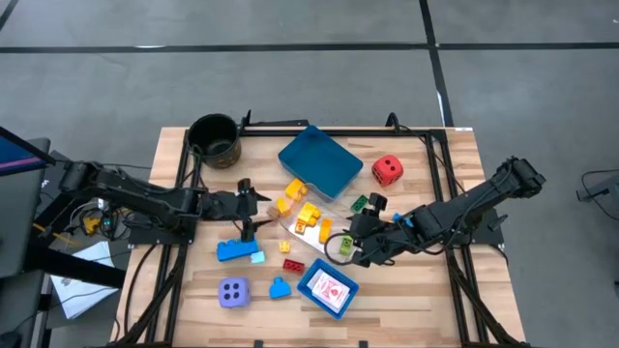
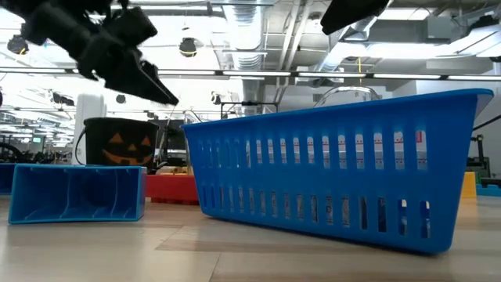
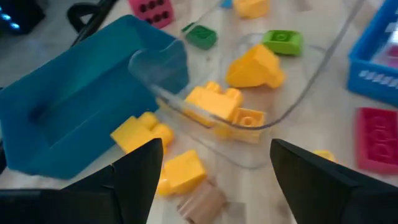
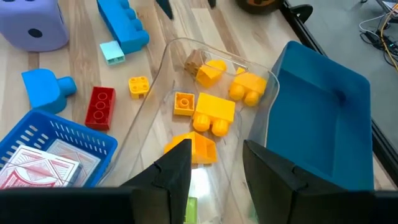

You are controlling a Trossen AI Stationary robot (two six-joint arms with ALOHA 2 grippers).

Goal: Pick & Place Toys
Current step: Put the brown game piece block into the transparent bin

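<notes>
Several yellow bricks (image 1: 308, 217) lie in a clear shallow dish (image 4: 163, 65) at the table's middle, and others (image 3: 140, 130) lie beside it. My left gripper (image 1: 248, 205) is open and empty, above the table just left of them (image 3: 214, 149). My right gripper (image 1: 350, 242) is open above the dish's right end (image 4: 214, 152). A red die (image 1: 387, 171), a lavender die (image 1: 233, 292), blue bricks (image 1: 237, 250), a red brick (image 1: 292, 264) and a green brick (image 1: 359, 203) rest on the table. Cards (image 1: 331, 290) lie in a blue basket (image 1: 308, 286). My right gripper is above the clear dish. I cannot tell whether the fingers touch its near rim. The dish lies flat on the table with the bricks in it.
A blue tray (image 1: 319, 159) lies tilted at the far middle, next to the dish. A dark round pot (image 1: 215, 138) stands at the far left. The blue basket (image 2: 337, 172) stands near the front edge. A black frame (image 1: 440, 184) runs around the tabletop.
</notes>
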